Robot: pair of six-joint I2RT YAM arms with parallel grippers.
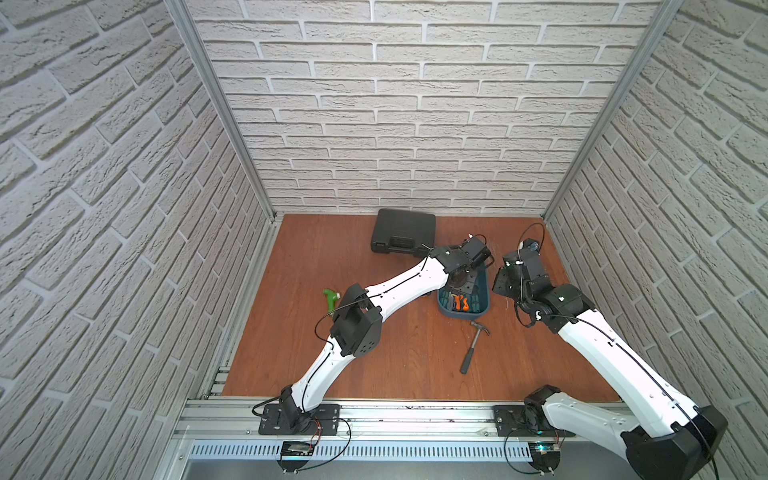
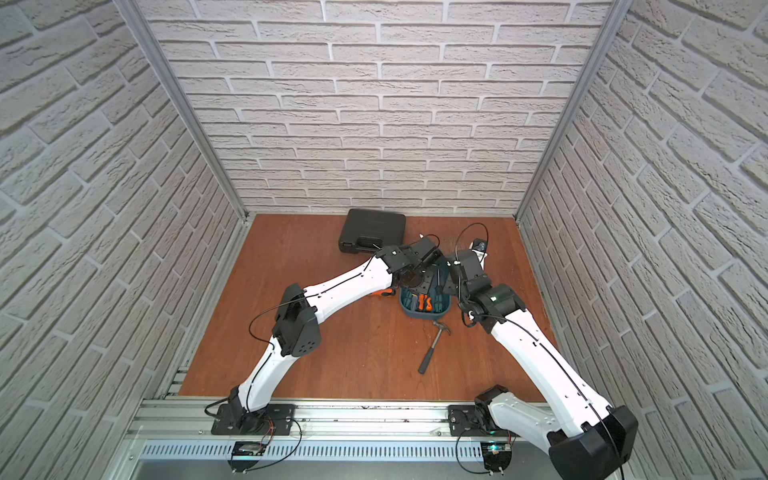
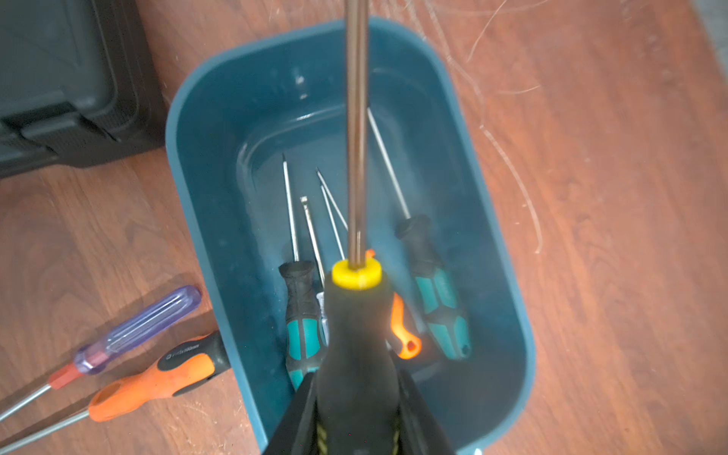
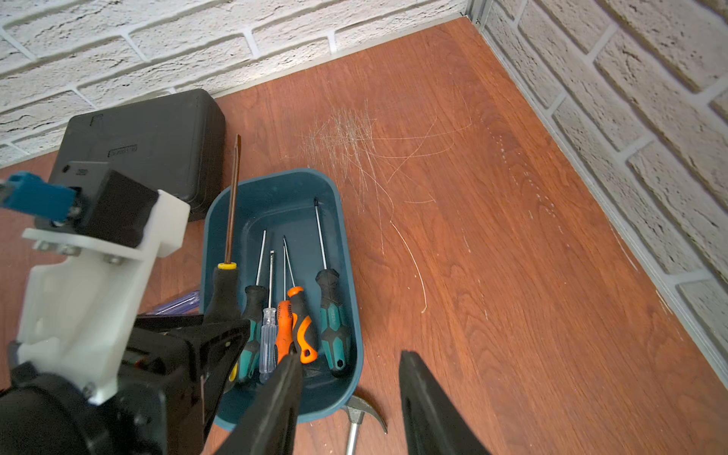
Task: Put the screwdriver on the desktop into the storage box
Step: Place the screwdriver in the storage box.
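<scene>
Right of storage box (image 4: 275,197), desktop (image 4: 492,256) bare to brick wall (image 4: 630,118); box's far half open, near half crowded with screwdrivers (image 4: 333,327); black hard case (image 4: 157,134) just beside far-left corner; hammer (image 1: 471,349) by near end.

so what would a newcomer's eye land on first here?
The left hand, shut on a black-handled screwdriver with a yellow collar, holds it over the shallow teal-blue plastic tub, where five screwdrivers already lie. Beside the tub, on the reddish-brown wooden desktop, lie a purple translucent-handled screwdriver and an orange-and-black-handled screwdriver.
</scene>
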